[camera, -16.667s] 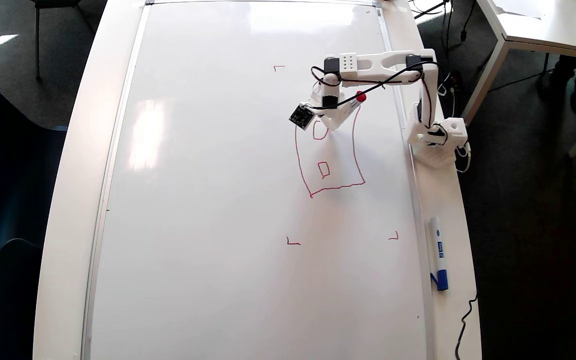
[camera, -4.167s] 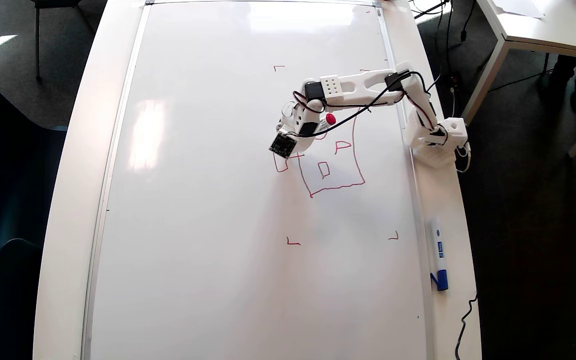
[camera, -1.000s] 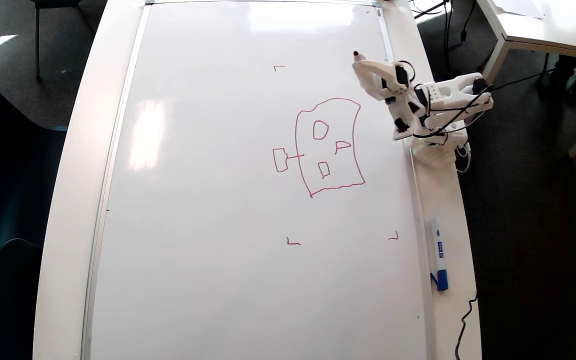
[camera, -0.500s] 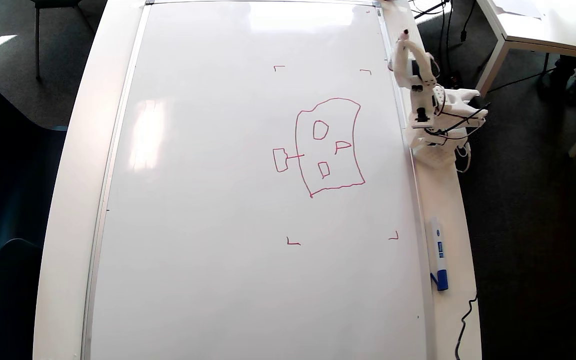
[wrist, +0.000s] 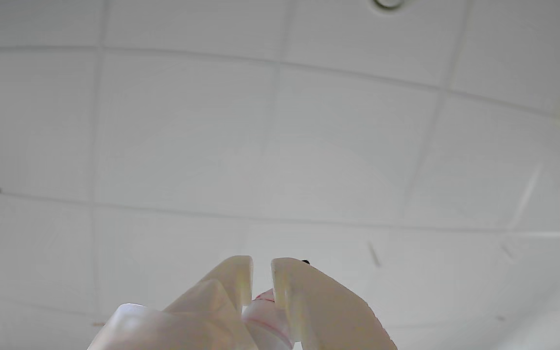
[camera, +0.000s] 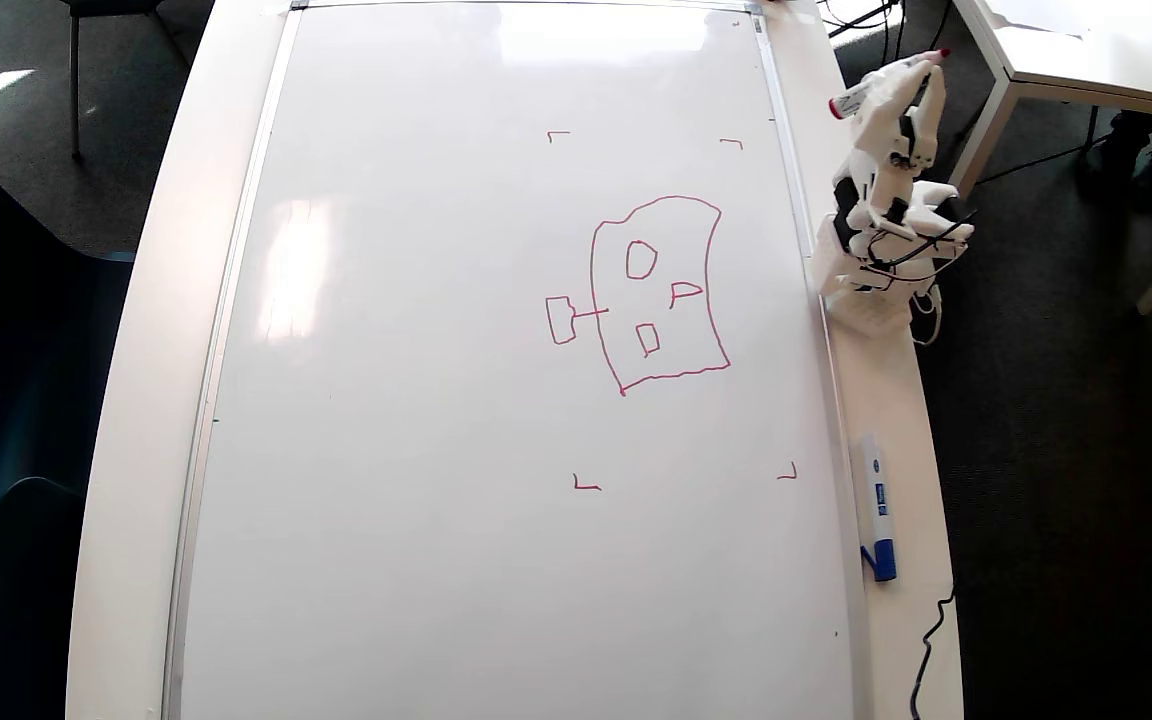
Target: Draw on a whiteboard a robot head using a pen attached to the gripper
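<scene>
Robot head (camera: 658, 292) sits drawn in red on the whiteboard (camera: 416, 420), right of centre in the overhead view, between the four small red corner marks (camera: 558, 134). Outline is a wobbly closed rounded rectangle. Inside: three small shapes, one rounded near the top, one flag-like at the right, one boxy lower down. A small box hangs off the left side, joined by a short line. Judging by this, the drawing looks finished; nothing obvious left but parking the arm.

Arm is folded up over its base at the board's right edge, well clear of the drawing. Gripper (camera: 898, 92) points up and away from the board, off past the table's edge. Wrist view confirms: only ceiling tiles beyond the fingers (wrist: 289, 291).

Claw is clenched on the pen (camera: 886, 84), jaws nearly together with a narrow slit between them, the pen's pale barrel wedged low in that gap. Red tip touches nothing.

A blue-capped marker (camera: 876, 505) lies on the table beside the frame, untouched.
</scene>
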Available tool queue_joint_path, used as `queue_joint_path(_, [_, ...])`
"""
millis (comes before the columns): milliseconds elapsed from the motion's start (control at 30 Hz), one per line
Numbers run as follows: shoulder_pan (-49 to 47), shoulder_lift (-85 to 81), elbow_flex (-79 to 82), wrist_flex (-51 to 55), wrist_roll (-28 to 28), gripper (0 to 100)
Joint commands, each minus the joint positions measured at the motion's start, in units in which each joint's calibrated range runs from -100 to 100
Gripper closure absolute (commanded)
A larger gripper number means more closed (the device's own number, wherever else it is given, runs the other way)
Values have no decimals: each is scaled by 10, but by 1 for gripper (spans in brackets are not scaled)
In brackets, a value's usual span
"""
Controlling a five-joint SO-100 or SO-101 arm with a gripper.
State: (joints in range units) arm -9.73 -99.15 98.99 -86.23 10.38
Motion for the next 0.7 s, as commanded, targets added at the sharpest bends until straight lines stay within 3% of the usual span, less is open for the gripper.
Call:
queue_joint_path(0, [3,3,4,-64,1,99])
queue_joint_path(533, [-3,3,4,-130,-4,99])
queue_joint_path(667, [-3,2,3,-137,-56,99])
